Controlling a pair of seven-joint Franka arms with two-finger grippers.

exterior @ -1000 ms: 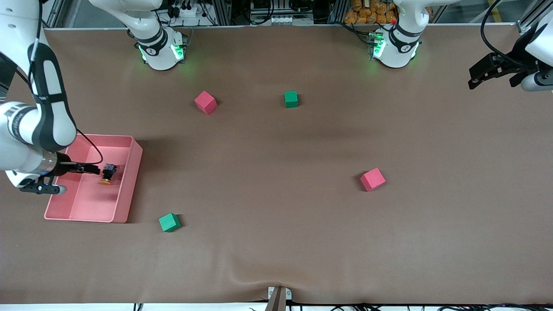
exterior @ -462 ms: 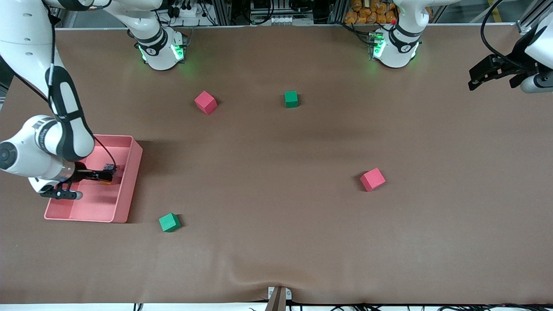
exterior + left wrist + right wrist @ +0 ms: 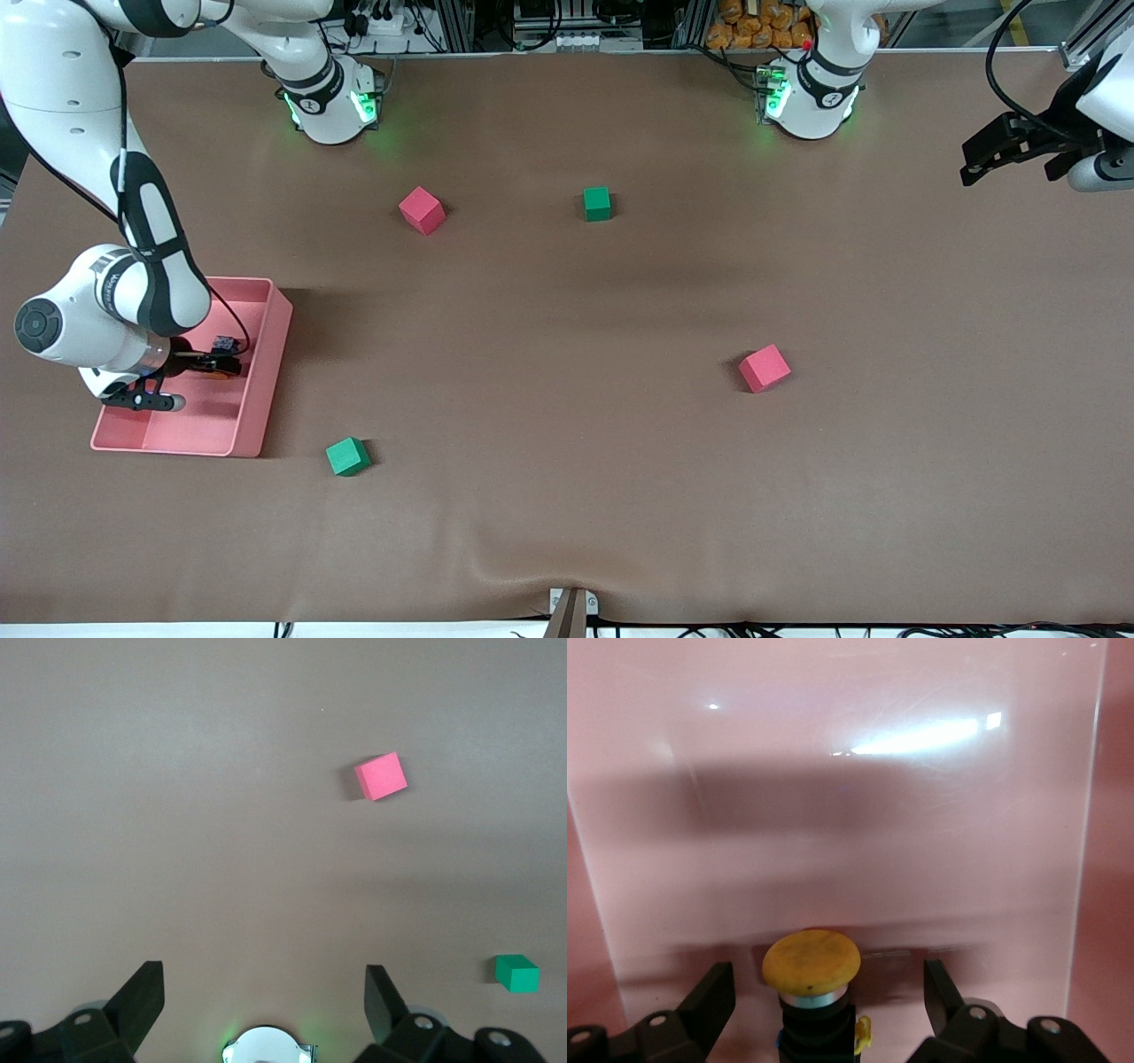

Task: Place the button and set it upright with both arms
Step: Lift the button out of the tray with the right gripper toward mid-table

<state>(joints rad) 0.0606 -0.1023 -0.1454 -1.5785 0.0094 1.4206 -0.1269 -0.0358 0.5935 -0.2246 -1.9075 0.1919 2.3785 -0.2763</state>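
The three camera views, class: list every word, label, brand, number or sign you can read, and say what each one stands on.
No text can be read in any view.
Right arm's forearm: a line of dark lettering on the white casing, too small to read.
Left arm's base and right arm's base: a small dark mark each, not legible.
Button, pink tray, cubes: no markings visible.

Colours on my table right now

I see a pink tray (image 3: 266, 372) on brown table (image 3: 567, 443), the button (image 3: 811, 961) yellow-orange capped over a black body, two red cubes (image 3: 422, 210) (image 3: 764, 368), two green cubes (image 3: 597, 203) (image 3: 347, 456), white arms with black bands, green-lit bases.
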